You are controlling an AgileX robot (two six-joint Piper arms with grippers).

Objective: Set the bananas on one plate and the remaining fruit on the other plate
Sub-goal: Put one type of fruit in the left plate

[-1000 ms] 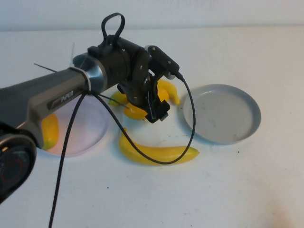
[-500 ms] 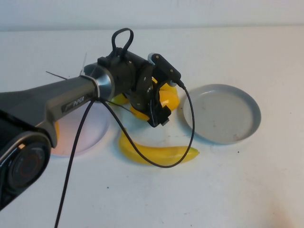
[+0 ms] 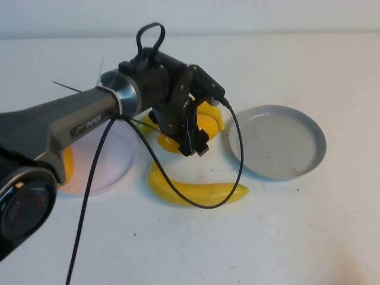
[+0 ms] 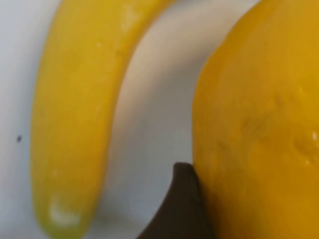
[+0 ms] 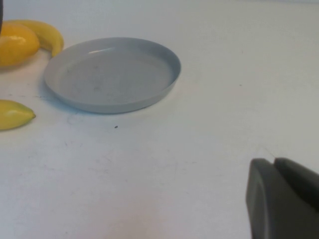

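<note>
1. The other fruit is lying in two places. One plump mango-like fruit (image 3: 65,165) is already resting on the pale pink plate (image 3: 98,175), half hidden behind the left arm. The second one (image 3: 206,126) is still sitting on the white table (image 3: 297,237), between the two plates.
2. The left gripper (image 3: 195,142) is hanging low over this second fruit, and in its wrist view a dark part of it is touching the fruit's skin. I judge it is there to take the fruit to the pink plate. Whether it is already clenching the fruit, I cannot tell.
3. The bananas are both waiting on the table. The rear banana (image 3: 217,117) is lying just beside the second fruit, so a grasp here is risking a push on it. The front banana (image 3: 199,191) is lying apart, nearer the robot.
4. The grey plate (image 3: 320,139) is standing at the right with nothing showing on it.
5. The right gripper (image 5: 274,169) is staying low above the bare table, on the far side of the grey plate from the fruit. It is shut and empty.
6. All the fruits are looking glossy and smooth, so they are probably slippery. The mango-like ones are short and fat, the bananas long and curved. Both plates are round and shallow with raised rims.
</note>
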